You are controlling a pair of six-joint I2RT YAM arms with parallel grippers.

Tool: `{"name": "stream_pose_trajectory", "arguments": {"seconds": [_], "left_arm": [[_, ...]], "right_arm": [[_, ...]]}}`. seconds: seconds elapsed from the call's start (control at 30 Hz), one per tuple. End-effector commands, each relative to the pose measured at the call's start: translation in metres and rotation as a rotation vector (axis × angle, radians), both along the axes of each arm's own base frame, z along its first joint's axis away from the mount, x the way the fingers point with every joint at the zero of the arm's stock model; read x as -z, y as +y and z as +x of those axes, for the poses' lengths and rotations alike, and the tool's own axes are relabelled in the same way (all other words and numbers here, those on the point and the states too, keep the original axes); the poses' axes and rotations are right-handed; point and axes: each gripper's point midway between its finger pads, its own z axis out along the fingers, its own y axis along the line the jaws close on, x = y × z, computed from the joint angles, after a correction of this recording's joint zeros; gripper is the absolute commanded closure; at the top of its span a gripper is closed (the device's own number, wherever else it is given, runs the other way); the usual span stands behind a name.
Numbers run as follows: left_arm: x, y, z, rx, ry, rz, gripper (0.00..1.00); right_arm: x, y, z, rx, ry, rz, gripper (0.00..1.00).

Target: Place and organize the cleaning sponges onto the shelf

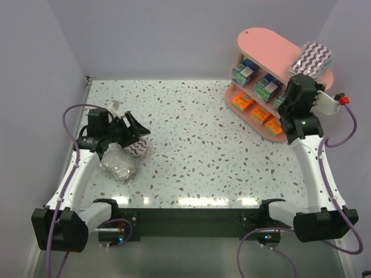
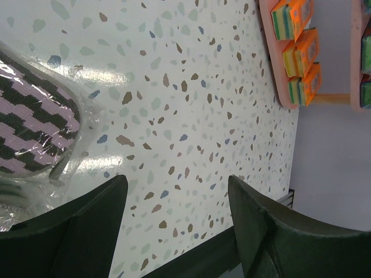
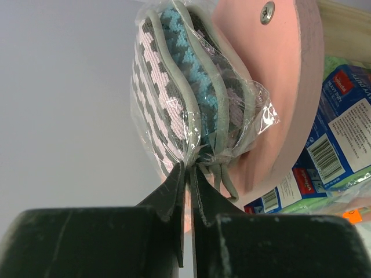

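The pink shelf (image 1: 266, 43) stands at the far right. Its middle tier holds green-and-blue packs (image 1: 267, 86); its bottom tier holds orange packs (image 1: 259, 113). My right gripper (image 3: 191, 165) is shut on the clear wrap of a purple-white zigzag sponge pack (image 3: 179, 87), which rests on the top board's right end (image 1: 313, 58). My left gripper (image 2: 177, 188) is open and empty, well above the table, just right of another zigzag pack (image 2: 35, 124). That pack (image 1: 139, 147) lies at the left beside a greyish pack (image 1: 119, 165).
The speckled table (image 1: 197, 139) spreads between the arms. Lilac walls close the back and both sides. The shelf's bottom tier with orange packs shows in the left wrist view (image 2: 298, 52).
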Motion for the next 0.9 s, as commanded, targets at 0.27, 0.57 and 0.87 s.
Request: {"name": "stream_pose_trajectory", "arguments": {"seconds": [0.27,0.57,0.87], "left_arm": [[-0.02,0.003,0.007,0.002,-0.076,0.017,0.23],[-0.026,0.012,0.016,-0.038,-0.089,0.054,0.17],[0.01,0.065,0.04,-0.234,0.015,0.211,0.15]], "right_arm": [[-0.032,0.003,-0.002,-0.039,-0.08,-0.04,0.5],[-0.057,0.045,-0.032,-0.316,-0.115,-0.173,0.21],[0.011,0.142,-0.069,-0.919,0.14,-0.253,0.15]]}}
